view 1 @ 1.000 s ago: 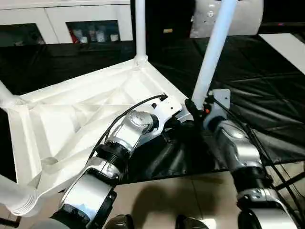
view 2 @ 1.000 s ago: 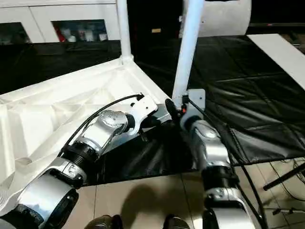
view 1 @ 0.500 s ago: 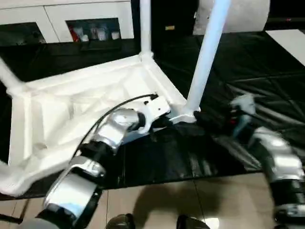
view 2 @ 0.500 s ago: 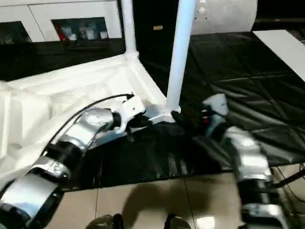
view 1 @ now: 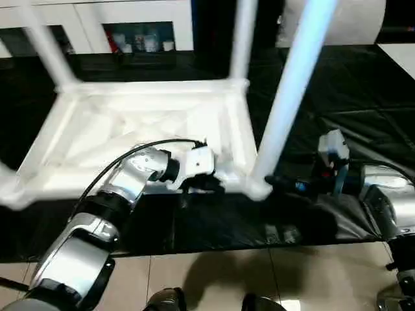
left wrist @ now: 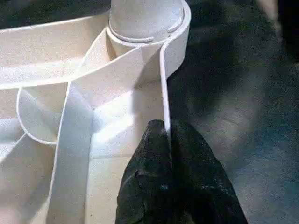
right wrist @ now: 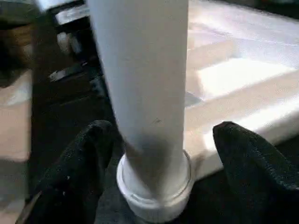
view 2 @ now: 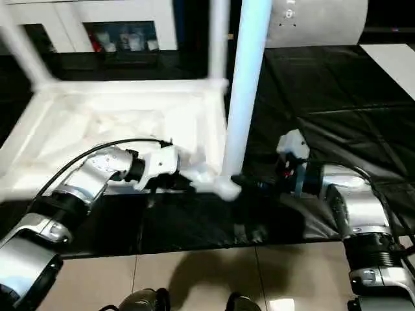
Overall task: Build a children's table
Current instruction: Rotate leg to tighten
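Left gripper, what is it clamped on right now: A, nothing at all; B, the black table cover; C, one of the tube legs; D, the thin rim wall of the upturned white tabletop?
D: in the left wrist view the left gripper has its black fingers shut on the thin rim wall of the children's table, just short of the corner socket that holds a leg.

The head pair looks forward and down over both forearms. Each wrist camera looks closely along its own fingers, and all views share the near leg (view 1: pixel 292 97) at its socket (left wrist: pixel 154 28).
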Controlling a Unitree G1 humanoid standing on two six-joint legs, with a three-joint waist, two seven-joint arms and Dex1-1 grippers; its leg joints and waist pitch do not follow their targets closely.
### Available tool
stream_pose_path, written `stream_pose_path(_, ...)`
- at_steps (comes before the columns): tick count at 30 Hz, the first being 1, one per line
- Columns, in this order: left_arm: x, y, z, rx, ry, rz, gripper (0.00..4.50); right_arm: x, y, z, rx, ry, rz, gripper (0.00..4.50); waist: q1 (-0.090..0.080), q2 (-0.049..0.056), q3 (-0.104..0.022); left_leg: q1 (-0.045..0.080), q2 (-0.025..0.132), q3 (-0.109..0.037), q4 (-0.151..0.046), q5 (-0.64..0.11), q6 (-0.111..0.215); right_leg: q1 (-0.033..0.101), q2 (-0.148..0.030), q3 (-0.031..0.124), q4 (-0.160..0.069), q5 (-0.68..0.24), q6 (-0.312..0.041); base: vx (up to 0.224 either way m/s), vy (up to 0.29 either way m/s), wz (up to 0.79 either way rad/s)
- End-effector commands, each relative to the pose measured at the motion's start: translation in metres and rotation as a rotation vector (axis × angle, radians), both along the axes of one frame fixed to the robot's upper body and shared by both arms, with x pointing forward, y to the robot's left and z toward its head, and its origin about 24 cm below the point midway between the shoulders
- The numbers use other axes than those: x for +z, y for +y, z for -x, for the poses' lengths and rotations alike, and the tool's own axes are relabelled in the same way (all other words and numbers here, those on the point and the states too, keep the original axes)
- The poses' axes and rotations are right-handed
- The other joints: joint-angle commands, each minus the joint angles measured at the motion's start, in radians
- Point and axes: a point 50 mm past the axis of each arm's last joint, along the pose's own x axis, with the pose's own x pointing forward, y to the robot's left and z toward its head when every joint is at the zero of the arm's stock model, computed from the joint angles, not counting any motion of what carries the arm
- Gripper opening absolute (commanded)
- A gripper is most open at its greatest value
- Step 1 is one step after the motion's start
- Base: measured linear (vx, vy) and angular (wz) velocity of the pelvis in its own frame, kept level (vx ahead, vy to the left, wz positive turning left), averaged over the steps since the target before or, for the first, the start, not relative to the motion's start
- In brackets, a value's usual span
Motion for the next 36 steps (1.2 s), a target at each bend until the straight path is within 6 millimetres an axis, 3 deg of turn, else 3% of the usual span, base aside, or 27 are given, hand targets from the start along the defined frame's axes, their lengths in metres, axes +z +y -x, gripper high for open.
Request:
stream_pose_path(1,-0.012,-0.005,0.012,-0.115,0.041,-0.081,0.0,0.0,0.004,0.002,0.079,0.013,0.043,3.4,-0.004,-0.016,-0.072,0.025,0.077,-0.028,-0.062,-0.216,0.108,0.049,-0.072,0.046,-0.053,-0.279,-0.25,0.0,0.0,0.0)
stream_pose_path(5,-0.013,-0.004,0.013,-0.136,0.046,-0.08,0.0,-0.003,0.01,0.005,0.151,0.051,0.041,3.0,0.0,-0.021,-0.073,0.022,0.075,-0.025,-0.058,-0.187,0.126,0.051,-0.073,0.047,-0.048,-0.239,-0.259,0.0,0.0,0.0)
stream_pose_path(14,-0.014,-0.002,0.014,-0.137,0.049,-0.077,0.0,-0.006,0.011,0.006,0.197,0.097,0.027,2.19,0.002,-0.021,-0.075,0.022,0.073,-0.025,-0.054,-0.164,0.134,0.052,-0.072,0.046,-0.046,-0.236,-0.259,0.0,0.0,0.0)
stream_pose_path(21,-0.015,-0.001,0.012,-0.103,0.058,-0.072,0.0,-0.009,0.015,0.01,0.204,0.12,-0.004,1.98,0.002,-0.022,-0.076,0.022,0.074,-0.025,-0.053,-0.161,0.137,0.052,-0.071,0.045,-0.045,-0.23,-0.261,0.0,0.0,0.0)
stream_pose_path(25,-0.016,-0.004,0.006,0.002,0.075,-0.046,0.0,-0.015,0.02,0.015,0.14,0.148,-0.037,1.98,0.007,-0.02,-0.074,0.025,0.075,-0.026,-0.055,-0.171,0.131,0.051,-0.072,0.046,-0.049,-0.254,-0.253,0.0,0.0,0.0)
stream_pose_path(26,-0.016,-0.005,0.004,0.026,0.078,-0.036,0.0,-0.018,0.021,0.015,0.108,0.159,-0.034,1.98,0.006,-0.021,-0.07,0.024,0.074,-0.025,-0.058,-0.183,0.125,0.05,-0.07,0.046,-0.053,-0.28,-0.247,0.0,0.0,0.0)
stream_pose_path(28,-0.014,-0.009,0.0,0.072,0.078,-0.018,0.0,-0.023,0.025,0.014,0.032,0.18,-0.018,1.98,0.004,-0.013,-0.064,0.027,0.073,-0.029,-0.064,-0.237,0.099,0.049,-0.073,0.045,-0.064,-0.366,-0.226,0.0,0.0,0.0)
stream_pose_path(29,-0.014,-0.009,0.0,0.072,0.078,-0.018,0.0,-0.023,0.025,0.014,0.032,0.18,-0.018,1.98,0.002,-0.016,-0.061,0.027,0.073,-0.029,-0.068,-0.259,0.087,0.049,-0.072,0.045,-0.069,-0.402,-0.213,0.0,0.0,0.0)
stream_pose_path(30,-0.011,-0.018,-0.004,0.132,0.081,0.014,0.0,-0.03,0.036,0.006,-0.128,0.189,-0.008,1.98,-0.006,-0.016,-0.052,0.031,0.071,-0.033,-0.075,-0.321,0.047,0.045,-0.072,0.046,-0.078,-0.516,-0.177,0.0,0.0,0.0)
stream_pose_path(31,-0.009,-0.021,-0.005,0.15,0.083,0.028,0.0,-0.032,0.04,0.003,-0.187,0.193,-0.011,1.98,-0.009,-0.014,-0.049,0.037,0.07,-0.037,-0.077,-0.353,0.033,0.04,-0.075,0.043,-0.084,-0.568,-0.166,0.0,0.0,0.0)
stream_pose_path(33,-0.005,-0.034,-0.01,0.215,0.083,0.071,0.0,-0.039,0.05,-0.005,-0.35,0.207,-0.005,1.97,-0.029,-0.016,-0.044,0.049,0.062,-0.053,-0.079,-0.448,-0.016,0.036,-0.081,0.034,-0.104,-0.73,-0.097,-0.056,0.007,-0.08)
stream_pose_path(36,0.0,-0.049,-0.015,0.282,0.071,0.116,0.0,-0.045,0.058,-0.015,-0.547,0.209,0.004,1.97,-0.053,-0.014,-0.042,0.049,0.059,-0.065,-0.082,-0.513,-0.04,0.035,-0.077,0.021,-0.112,-0.762,-0.066,-0.018,0.007,-0.03)
